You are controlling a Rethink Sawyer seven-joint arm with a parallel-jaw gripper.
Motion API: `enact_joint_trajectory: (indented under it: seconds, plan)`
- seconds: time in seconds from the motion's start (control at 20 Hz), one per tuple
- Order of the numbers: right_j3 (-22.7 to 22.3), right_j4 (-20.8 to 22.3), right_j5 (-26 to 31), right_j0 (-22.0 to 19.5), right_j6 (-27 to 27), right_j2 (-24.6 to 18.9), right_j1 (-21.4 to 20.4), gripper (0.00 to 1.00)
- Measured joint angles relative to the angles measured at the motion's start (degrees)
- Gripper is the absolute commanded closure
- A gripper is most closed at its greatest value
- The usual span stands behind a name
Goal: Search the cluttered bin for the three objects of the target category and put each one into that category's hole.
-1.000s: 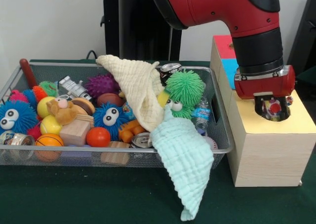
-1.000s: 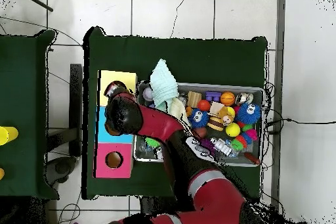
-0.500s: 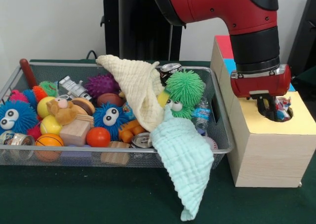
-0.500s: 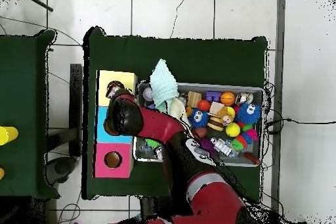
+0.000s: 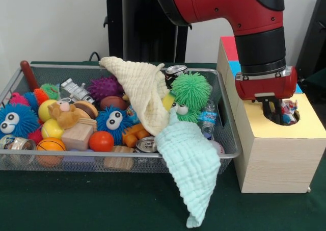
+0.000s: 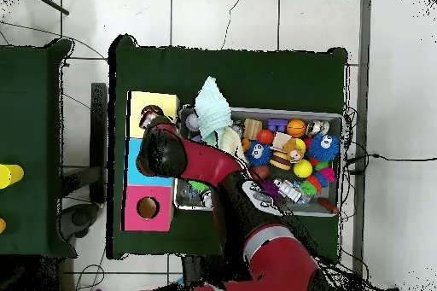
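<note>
Pincer (image 5: 277,113) sits down at the hole (image 5: 283,120) in the yellow top of the wood box (image 5: 277,154), closed beside the confetti cloth (image 5: 289,108), which bunches at the hole's mouth. At 9 o'clock from the box, the cream cloth (image 5: 142,96) lies draped inside the bin (image 5: 228,129). The mint cloth (image 5: 191,164) hangs over the bin's front rim onto the green bench (image 5: 102,203).

A: What is behind the tabletop (image 5: 102,210)?
B: A plain white wall (image 5: 51,22).
A: And the floor (image 6: 256,14)?
B: Big pale tiles with dark lines (thin cords lie across it). A second green table (image 6: 30,134) stands beside it.
</note>
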State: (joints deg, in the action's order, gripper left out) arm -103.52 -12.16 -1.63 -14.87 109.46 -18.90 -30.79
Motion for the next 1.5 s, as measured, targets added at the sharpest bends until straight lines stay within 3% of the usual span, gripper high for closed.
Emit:
enact_joint_trajectory:
  seconds: [0.45, 0.75, 1.5]
  plan:
    - [-1.67, 4.84, -6.79, 0.38, 0.0, 0.64, -1.48, 1.0]
    - [-3.26, 6.17, -14.89, 3.52, 0.0, 3.65, -2.11, 1.0]
    - [-2.11, 6.14, -18.38, 9.08, 0.0, 9.65, -1.0, 1.0]
